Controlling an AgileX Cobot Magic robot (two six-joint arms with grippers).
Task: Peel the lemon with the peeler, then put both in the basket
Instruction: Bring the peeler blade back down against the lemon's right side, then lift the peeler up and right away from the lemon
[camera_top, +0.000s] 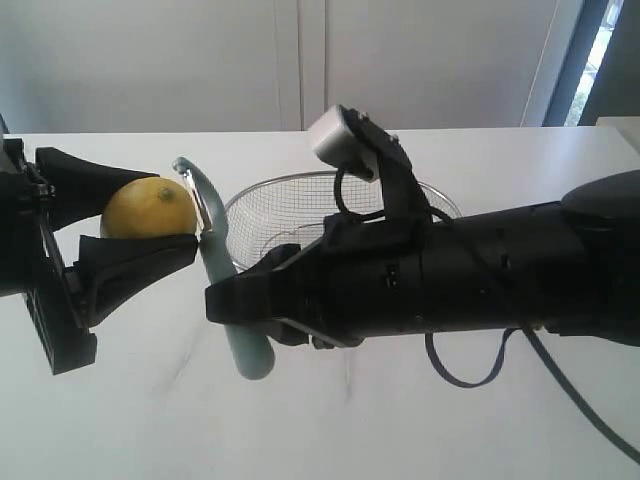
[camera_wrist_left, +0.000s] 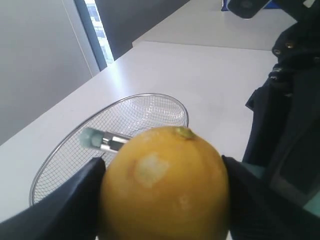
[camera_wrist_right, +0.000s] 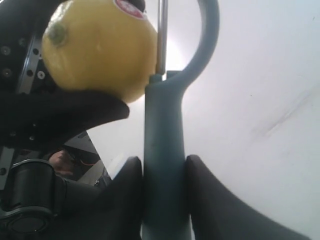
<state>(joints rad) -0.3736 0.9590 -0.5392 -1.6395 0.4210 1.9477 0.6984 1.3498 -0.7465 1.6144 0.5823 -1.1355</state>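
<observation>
White tabletop (camera_top: 400, 430), pale wall behind; left gripper (camera_top: 170, 208) clamps small round yellow lemon (camera_top: 148, 207) mid-air beside silver wire-mesh basket (camera_top: 290, 180). Right gripper (camera_wrist_right: 162, 175) pinches teal-handled metal-bladed peeler (camera_top: 215, 265), blade seemingly touching the skin. Risk: stroke pressure twists lemon or handle loose.

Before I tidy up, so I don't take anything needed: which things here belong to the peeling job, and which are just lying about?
In the job: round yellow lemon; teal-handled peeler with metal blade; oval silver wire-mesh basket.
Lying about: nothing in view besides the white table.
</observation>
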